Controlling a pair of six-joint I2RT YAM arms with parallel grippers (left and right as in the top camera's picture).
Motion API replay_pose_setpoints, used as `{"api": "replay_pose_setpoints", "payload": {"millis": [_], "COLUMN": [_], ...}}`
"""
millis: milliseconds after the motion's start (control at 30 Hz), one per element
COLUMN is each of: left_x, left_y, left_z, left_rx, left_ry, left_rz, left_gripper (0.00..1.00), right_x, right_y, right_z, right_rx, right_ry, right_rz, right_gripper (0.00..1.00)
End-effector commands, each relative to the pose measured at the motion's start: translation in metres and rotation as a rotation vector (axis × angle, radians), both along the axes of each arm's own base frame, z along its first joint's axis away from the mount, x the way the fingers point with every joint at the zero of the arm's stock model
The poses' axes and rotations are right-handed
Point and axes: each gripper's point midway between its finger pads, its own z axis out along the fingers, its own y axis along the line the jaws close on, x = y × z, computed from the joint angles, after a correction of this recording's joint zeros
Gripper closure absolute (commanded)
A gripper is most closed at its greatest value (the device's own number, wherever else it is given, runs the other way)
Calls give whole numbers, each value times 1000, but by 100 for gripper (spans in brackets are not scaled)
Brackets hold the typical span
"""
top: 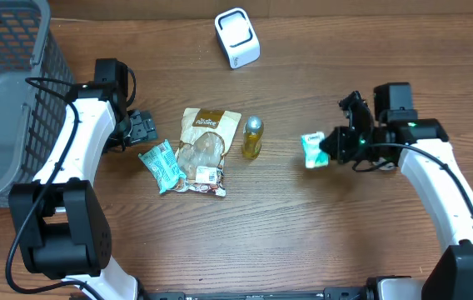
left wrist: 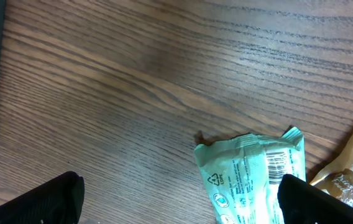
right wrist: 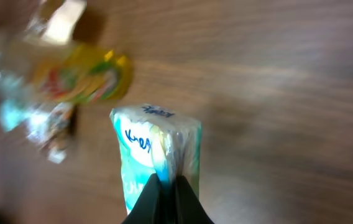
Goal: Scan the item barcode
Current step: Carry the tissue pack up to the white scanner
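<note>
Your right gripper [top: 326, 148] clamped one tissue pack [top: 311, 151]; your left gripper [top: 142, 127] gaped, one teal wrapper [top: 161, 166] at its five o'clock.

The tissue pack [right wrist: 156, 146] shows blurred blue lettering beginning "K"; the green packet [left wrist: 254, 177] left of the brown bag [top: 206, 148] bears a recycling triangle and barcode.

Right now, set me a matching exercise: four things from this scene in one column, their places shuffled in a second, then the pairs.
1. scanner
2. basket
3. bottle
4. tissue pack

A. held in the right gripper
B. far left of the scene
C. far side, centre, alone
D. beside the bag, on its right

Pairs: 1-C, 2-B, 3-D, 4-A
</note>
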Motion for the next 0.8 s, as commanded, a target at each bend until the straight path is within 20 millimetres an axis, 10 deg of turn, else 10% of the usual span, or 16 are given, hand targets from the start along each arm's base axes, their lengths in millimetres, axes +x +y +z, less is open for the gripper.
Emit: {"api": "replay_pose_setpoints", "payload": {"millis": [0, 400, 767], "left_x": [-1, -1, -1], "left_y": [5, 5, 5], "left_z": [9, 10, 10], "left_rx": [9, 9, 9], "left_ry": [-21, -21, -21], "left_rz": [-4, -4, -4], "left_gripper": [0, 0, 1], "right_x": [22, 73, 107], "right_y": [-14, 4, 72], "right_z": [10, 218, 233], "right_rx": [-148, -304, -496], "right_ry": [-63, -457, -705], "right_rz": [-132, -170, -45], "right_gripper": [96, 97, 96]}}
